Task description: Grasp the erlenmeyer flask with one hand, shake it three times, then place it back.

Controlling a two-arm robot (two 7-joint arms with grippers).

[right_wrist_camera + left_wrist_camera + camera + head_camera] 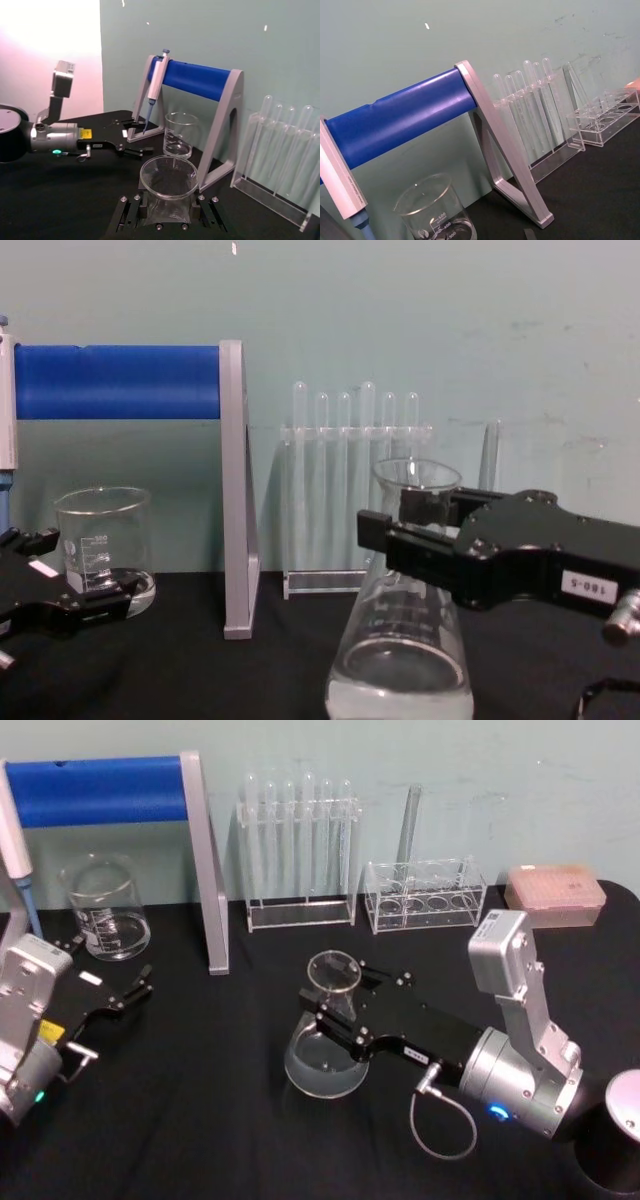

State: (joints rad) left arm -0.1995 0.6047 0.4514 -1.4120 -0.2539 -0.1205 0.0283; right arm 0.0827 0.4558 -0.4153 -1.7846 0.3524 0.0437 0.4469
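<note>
The right claw [331, 1017] reaches in level from the side. Its jaws are closed on the neck of the flask [320, 1070], one on each side, just under the flared lip. That is a sensible grip: the neck is the narrowest part, and the lip above the jaws should stop the glass sliding down during a shake.

The flask stands upright in the claw. Its long axis is vertical, its mouth points straight up and its wide base is below the jaws. The base looks to be clear of the desk [200, 1120], so I judge the lift already begun. Keeping the flask vertical also keeps whatever is in the base away from the mouth.

Well to this claw's left, the left claw [140, 986] lies low over the desk with its fingers apart, holding nothing and leaving room for the swing. Beyond it stands the beaker [105, 910]. Farther still beyond the working claw, against the wall, are the stand [205, 860] and the tube rack [298, 850], both well apart from the flask.
</note>
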